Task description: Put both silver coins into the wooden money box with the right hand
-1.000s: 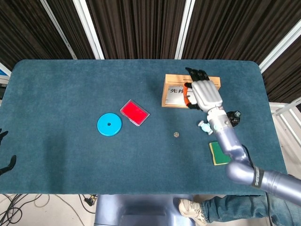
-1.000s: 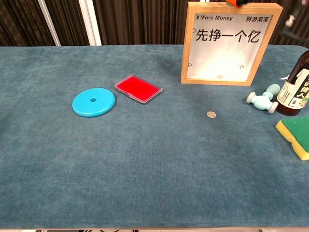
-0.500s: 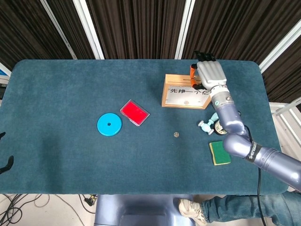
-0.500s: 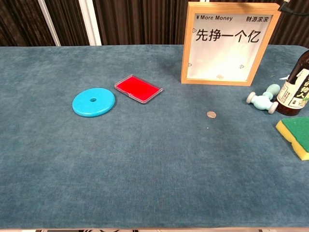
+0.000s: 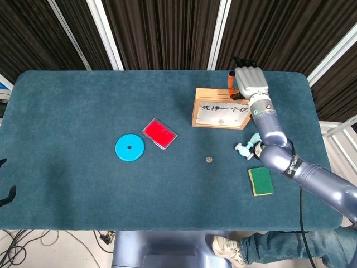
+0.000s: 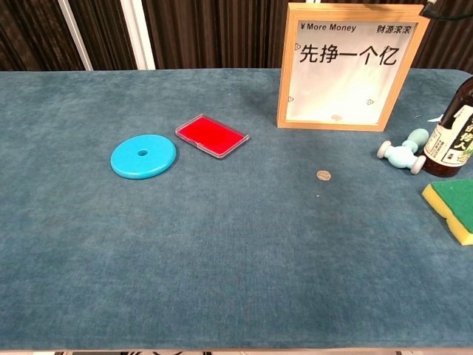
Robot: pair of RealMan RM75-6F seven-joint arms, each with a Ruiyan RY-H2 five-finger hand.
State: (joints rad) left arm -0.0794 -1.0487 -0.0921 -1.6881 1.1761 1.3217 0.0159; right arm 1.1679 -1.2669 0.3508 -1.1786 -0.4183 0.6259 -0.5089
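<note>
my right hand (image 5: 249, 82) hangs above the far right corner of the wooden money box (image 5: 221, 108), which stands upright near the back of the bench (image 5: 72, 167). i see it from the back only, fingers (image 5: 243, 61) pointing away toward the curtain, so i cannot tell how far they are spread or whether anything sits between them. one silver coin (image 6: 323, 175) lies flat on the blue cloth in front of the box, well apart from it. another coin (image 6: 336, 117) shows behind the box's clear front, at the bottom. my left hand (image 5: 6, 196) sits at the near left edge, dark fingertips barely showing.
</note>
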